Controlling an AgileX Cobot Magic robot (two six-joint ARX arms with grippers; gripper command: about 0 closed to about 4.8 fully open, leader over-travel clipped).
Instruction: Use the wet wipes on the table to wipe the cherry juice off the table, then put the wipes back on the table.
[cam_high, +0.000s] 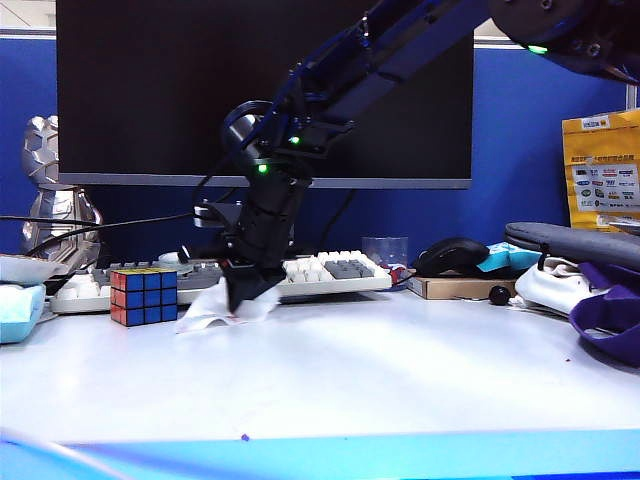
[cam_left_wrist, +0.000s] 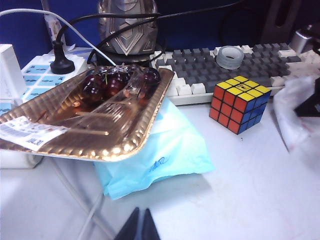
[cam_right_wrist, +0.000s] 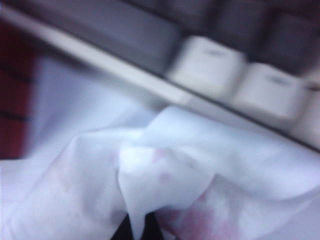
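table (cam_high: 400, 390), right hand (cam_high: 250, 290) clamping wet wipes (cam_high: 215, 305) beside Rubik's cube (cam_high: 144, 296), left hand (cam_left_wrist: 140, 227) closed

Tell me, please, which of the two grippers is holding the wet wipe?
The right gripper, shut on the pink-stained wet wipe beside the Rubik's cube; the left gripper holds nothing.

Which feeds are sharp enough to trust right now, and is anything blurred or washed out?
Exterior view: sharp on the table, though the right end effector is a dark silhouette against the black monitor. Left wrist view: clear, with glare along the gold tray rim. Right wrist view: heavily blurred; the wet wipes with pink stains and keyboard keys can be made out.
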